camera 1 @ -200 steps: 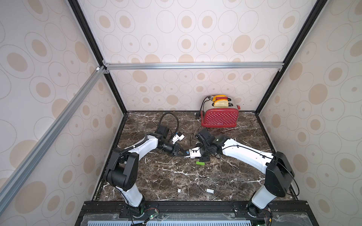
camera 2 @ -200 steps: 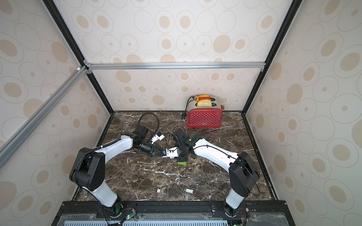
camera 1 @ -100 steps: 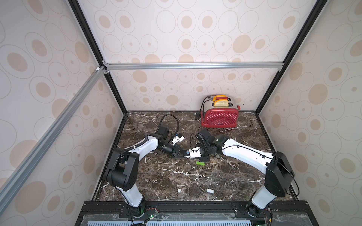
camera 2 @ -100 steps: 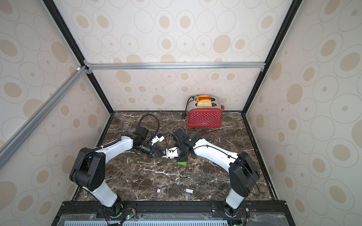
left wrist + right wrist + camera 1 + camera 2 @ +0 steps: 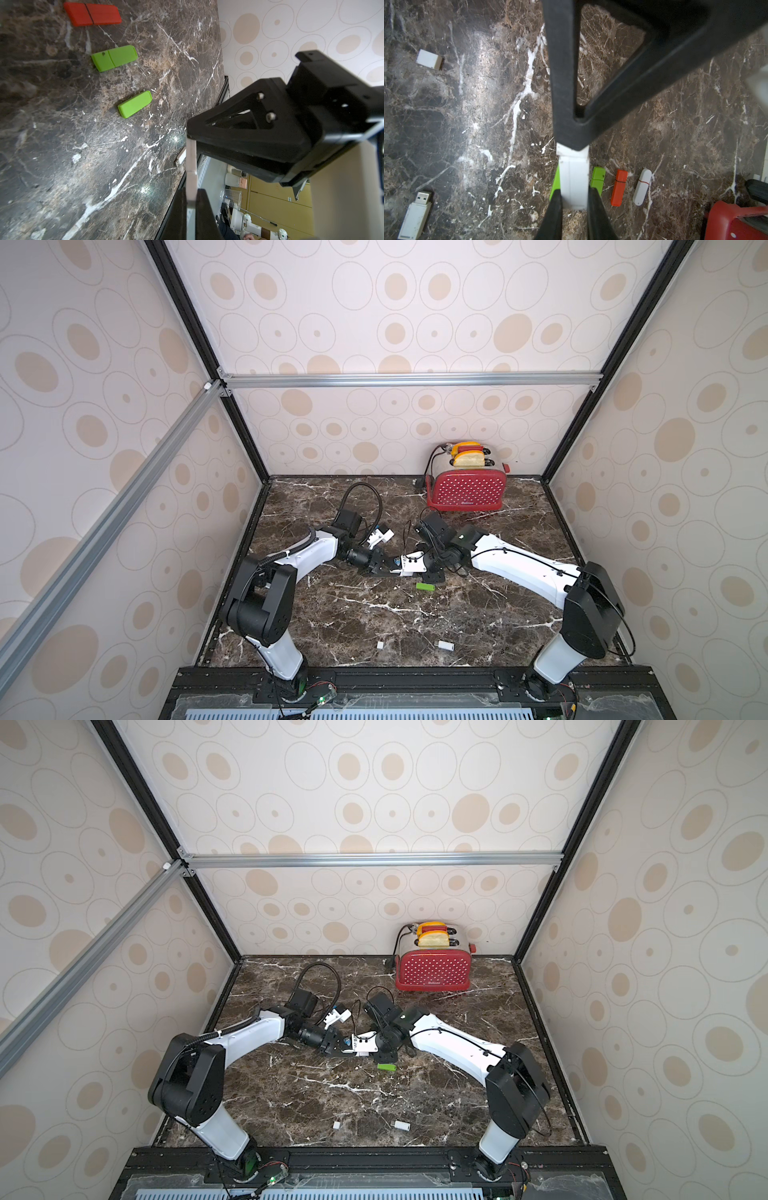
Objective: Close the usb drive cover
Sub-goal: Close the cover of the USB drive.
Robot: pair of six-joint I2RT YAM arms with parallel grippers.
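Held thing: the white usb drive is gripped at both ends between the two pincers, near the middle of the table; in the wrist views it looks lifted off the marble
Seam: a thin line crosses the drive where its two parts butt together; which part is the cover cannot be told
Left pincer: fingers drawn tight on the drive's broad faces at one end
Right pincer: clamped across the drive's narrow side edges at the other end, with its tips close to the left pincer's
Row on the table: a green usb drive, an orange usb drive and a rounded white drive lie side by side without touching, just beyond the held drive; a second green drive lies at the near end of that row
Back edge: the red toaster stands against the rear wall, right of centre and well apart from the pincers
Front stretch: a loose white cap and an uncapped white drive lie apart from each other near the front rail — a broad run of marble separates them from the pincers
Edges: black frame rails border the table at the left, right and front, and patterned walls rise on three sides
Arms: both reach inward from the front corners and meet at the centre
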